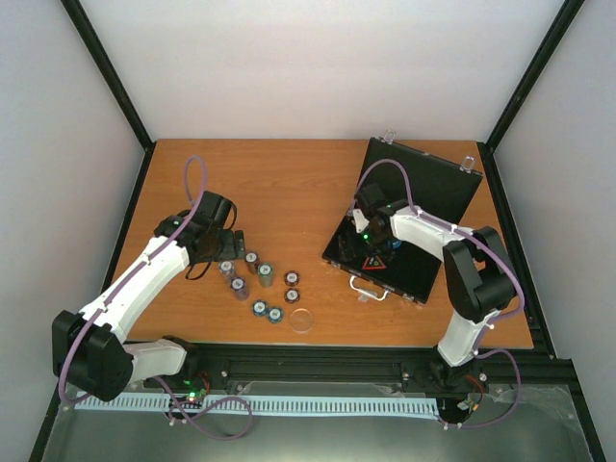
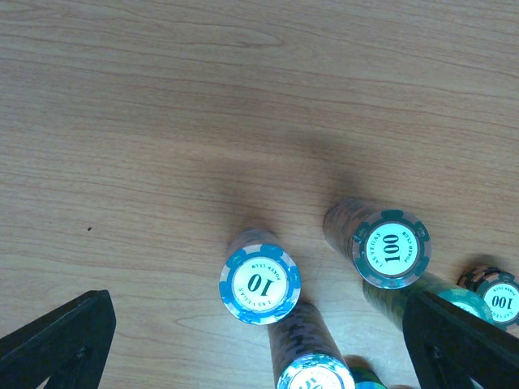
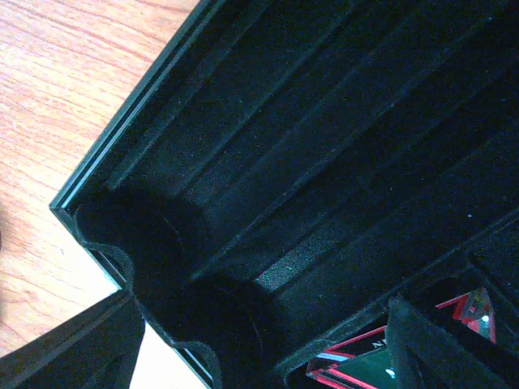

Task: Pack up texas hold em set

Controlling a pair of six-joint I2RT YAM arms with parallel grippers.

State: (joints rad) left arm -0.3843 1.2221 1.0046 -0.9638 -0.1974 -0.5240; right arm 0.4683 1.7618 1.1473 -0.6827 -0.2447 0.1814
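The black case point(image 1: 428, 188) of the texas hold em set lies open at the right, silver handle point(image 1: 369, 289) toward me. A dark triangular token point(image 1: 373, 262) with red edges point(image 3: 377, 366) rests in its tray. My right gripper point(image 1: 370, 231) hovers open over the tray's empty chip grooves point(image 3: 324, 162), holding nothing. Several short poker chip stacks point(image 1: 260, 281) stand mid-table. My left gripper point(image 1: 224, 243) hangs open just above them, a "10" stack point(image 2: 259, 284) between its fingers point(image 2: 61, 340) and a "100" stack point(image 2: 391, 250) beside it. A clear disc point(image 1: 302, 320) lies near the front edge.
Black frame posts rise at the table's back corners point(image 1: 149, 144). A slotted cable rail point(image 1: 289, 404) runs along the near edge below the arm bases. Bare wood point(image 1: 279, 183) stretches behind the chips and left of the case.
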